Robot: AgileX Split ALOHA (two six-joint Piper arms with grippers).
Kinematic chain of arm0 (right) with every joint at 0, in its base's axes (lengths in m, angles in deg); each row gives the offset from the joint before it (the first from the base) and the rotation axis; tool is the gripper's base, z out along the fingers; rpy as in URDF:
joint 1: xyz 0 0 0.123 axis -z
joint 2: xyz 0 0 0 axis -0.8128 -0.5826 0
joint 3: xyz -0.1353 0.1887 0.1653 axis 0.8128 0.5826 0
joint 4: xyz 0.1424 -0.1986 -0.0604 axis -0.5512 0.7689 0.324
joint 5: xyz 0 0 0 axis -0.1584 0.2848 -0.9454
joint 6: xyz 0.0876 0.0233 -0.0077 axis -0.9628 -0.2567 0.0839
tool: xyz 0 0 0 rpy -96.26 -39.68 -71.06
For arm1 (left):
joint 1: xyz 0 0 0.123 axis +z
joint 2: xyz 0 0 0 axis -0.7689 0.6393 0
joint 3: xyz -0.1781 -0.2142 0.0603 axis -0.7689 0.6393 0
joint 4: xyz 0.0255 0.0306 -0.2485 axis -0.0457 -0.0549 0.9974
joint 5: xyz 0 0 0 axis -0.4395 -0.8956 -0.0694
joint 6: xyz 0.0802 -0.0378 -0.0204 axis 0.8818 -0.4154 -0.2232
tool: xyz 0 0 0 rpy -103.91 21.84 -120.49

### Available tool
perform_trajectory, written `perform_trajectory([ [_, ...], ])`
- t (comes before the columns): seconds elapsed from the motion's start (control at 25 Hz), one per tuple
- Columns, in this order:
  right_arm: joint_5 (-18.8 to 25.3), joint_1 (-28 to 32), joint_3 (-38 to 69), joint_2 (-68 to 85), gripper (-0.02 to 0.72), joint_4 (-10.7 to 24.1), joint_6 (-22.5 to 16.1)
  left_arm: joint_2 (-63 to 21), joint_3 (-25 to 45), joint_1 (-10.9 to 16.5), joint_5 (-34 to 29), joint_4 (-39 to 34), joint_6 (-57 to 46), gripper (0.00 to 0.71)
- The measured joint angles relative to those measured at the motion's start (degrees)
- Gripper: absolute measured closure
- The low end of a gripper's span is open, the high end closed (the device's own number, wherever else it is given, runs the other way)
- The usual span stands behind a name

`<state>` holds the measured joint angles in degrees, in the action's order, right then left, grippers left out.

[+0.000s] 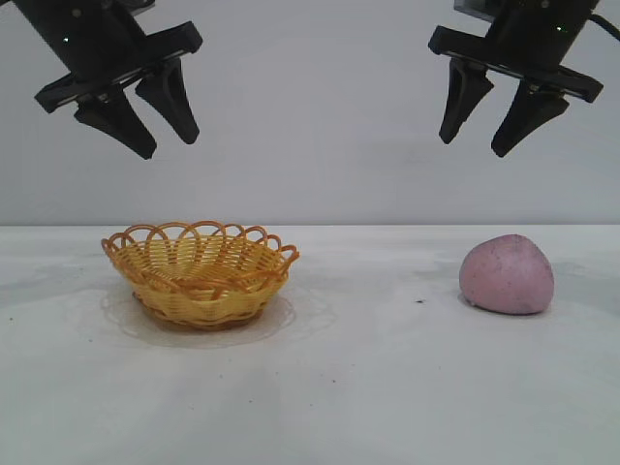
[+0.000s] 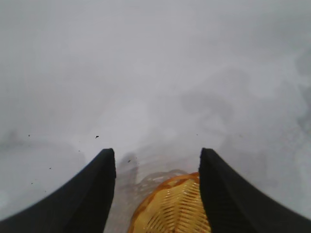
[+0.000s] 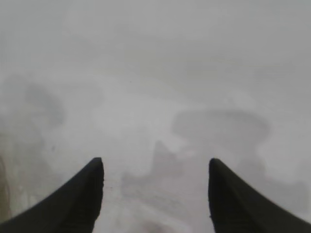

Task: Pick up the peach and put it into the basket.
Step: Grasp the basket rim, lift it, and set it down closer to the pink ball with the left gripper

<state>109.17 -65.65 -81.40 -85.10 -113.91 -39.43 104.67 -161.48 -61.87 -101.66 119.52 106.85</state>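
Note:
The peach (image 1: 507, 274), a dull pink-mauve speckled lump, rests on the white table at the right. The yellow-orange woven basket (image 1: 200, 272) with a looped rim stands at the left and holds nothing. My left gripper (image 1: 167, 145) hangs open high above the basket, whose rim (image 2: 170, 204) shows between its fingers in the left wrist view. High above the peach, my right gripper (image 1: 474, 147) is open too. In the right wrist view that gripper (image 3: 155, 162) has only bare table between its fingers; the peach is out of that view.
The white table (image 1: 368, 387) carries a few small dark specks (image 1: 419, 302). A plain grey wall stands behind it.

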Motion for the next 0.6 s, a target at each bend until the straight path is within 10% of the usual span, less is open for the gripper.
perform_trajectory([
  [0.6, -0.1, 0.0, 0.0, 0.0, 0.300, 0.0, 0.0, 0.0, -0.8, 0.0, -2.7, -2.0, 1.1, 0.322],
])
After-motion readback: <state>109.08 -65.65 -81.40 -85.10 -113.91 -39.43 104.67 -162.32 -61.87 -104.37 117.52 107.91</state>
